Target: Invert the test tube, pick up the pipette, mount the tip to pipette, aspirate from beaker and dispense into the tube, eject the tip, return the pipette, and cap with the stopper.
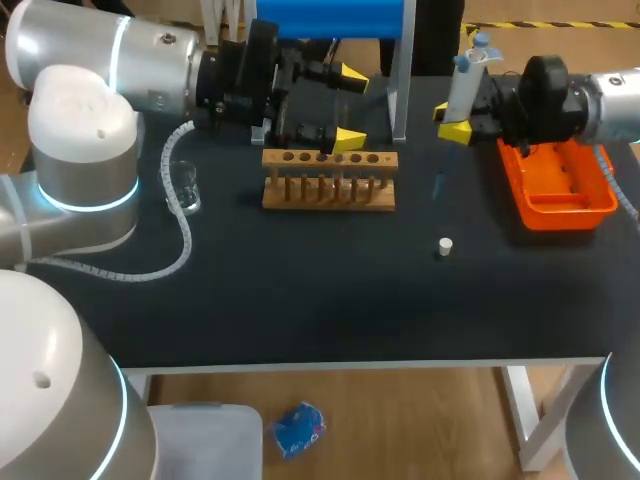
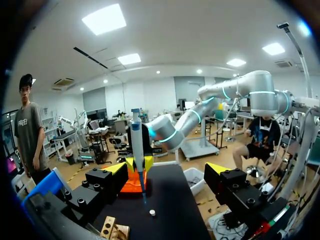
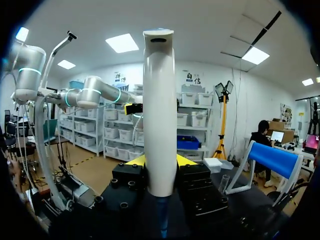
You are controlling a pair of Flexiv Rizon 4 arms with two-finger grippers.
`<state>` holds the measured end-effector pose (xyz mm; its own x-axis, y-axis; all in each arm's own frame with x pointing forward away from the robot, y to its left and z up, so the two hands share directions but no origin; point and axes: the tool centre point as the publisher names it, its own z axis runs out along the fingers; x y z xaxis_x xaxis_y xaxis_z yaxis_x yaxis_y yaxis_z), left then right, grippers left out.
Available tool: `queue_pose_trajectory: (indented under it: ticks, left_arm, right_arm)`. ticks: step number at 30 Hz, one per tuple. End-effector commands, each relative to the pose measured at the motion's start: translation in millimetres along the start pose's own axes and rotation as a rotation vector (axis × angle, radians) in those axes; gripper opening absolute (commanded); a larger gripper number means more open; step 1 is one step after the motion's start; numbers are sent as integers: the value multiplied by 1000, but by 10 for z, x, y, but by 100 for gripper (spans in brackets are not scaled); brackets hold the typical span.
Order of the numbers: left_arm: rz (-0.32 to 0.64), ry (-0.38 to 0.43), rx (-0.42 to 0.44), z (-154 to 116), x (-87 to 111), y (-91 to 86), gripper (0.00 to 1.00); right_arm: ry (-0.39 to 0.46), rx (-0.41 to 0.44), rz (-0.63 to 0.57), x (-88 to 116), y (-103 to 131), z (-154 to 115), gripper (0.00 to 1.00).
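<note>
1. Your left arm point(image 1: 80, 130) is filling the near left corner of the head view, its white links coming in over the dark table point(image 1: 300, 310).
2. Your left gripper point(image 1: 350, 108) is hanging just behind the wooden rack point(image 1: 328, 192). Its fingers are standing wide apart, released, with nothing between them.
3. Your right gripper point(image 1: 448, 118) is coming in from the right and grasping the pipette point(image 1: 467, 80). In the right wrist view both yellow tips are pressing its white body from opposite sides.
4. You are holding the pipette roughly upright in the air, between the rack and the orange tray point(image 1: 560, 215), close to the tray's far left corner.
5. Its thin blue tip point(image 1: 437, 186) is pointing down over bare table, just right of the rack.
6. You are seeing the white stopper point(image 1: 445, 246) lying alone on the table, nearer the front edge than the pipette and apart from both rack and tray.
7. Your glass beaker point(image 1: 184, 185) is standing to the left of the rack, beside the left arm's white cable point(image 1: 170, 265).
8. You are also seeing a blue-topped stand point(image 1: 330, 15) rising behind the rack, at the table's far edge.
</note>
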<state>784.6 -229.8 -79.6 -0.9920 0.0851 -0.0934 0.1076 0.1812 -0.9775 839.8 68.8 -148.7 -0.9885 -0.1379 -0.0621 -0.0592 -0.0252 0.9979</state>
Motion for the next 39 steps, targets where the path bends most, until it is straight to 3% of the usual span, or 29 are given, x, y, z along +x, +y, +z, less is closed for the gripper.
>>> queue_pose_trajectory:
  ticks: [1, 10, 20, 25, 33, 39]
  left_arm:
    - [1, 3, 0, 1, -9, 3, 100]
    - [1, 3, 0, 1, -9, 3, 100]
    - [1, 3, 0, 1, -9, 3, 100]
    - [1, 3, 0, 1, -9, 3, 100]
    - [1, 3, 0, 1, -9, 3, 100]
    - [1, 3, 0, 1, -9, 3, 100]
  right_arm:
    - [7, 1, 0, -11, 3, -11, 0]
    - [7, 1, 0, -11, 3, -11, 0]
    - [-21, -18, 17, -77, -9, -768, 0]
    - [-75, -23, 19, -129, 34, -1160, 0]
    - [-134, 29, -6, -193, -2, -1626, 0]
    - [-188, 21, -11, -247, -80, -1941, 0]
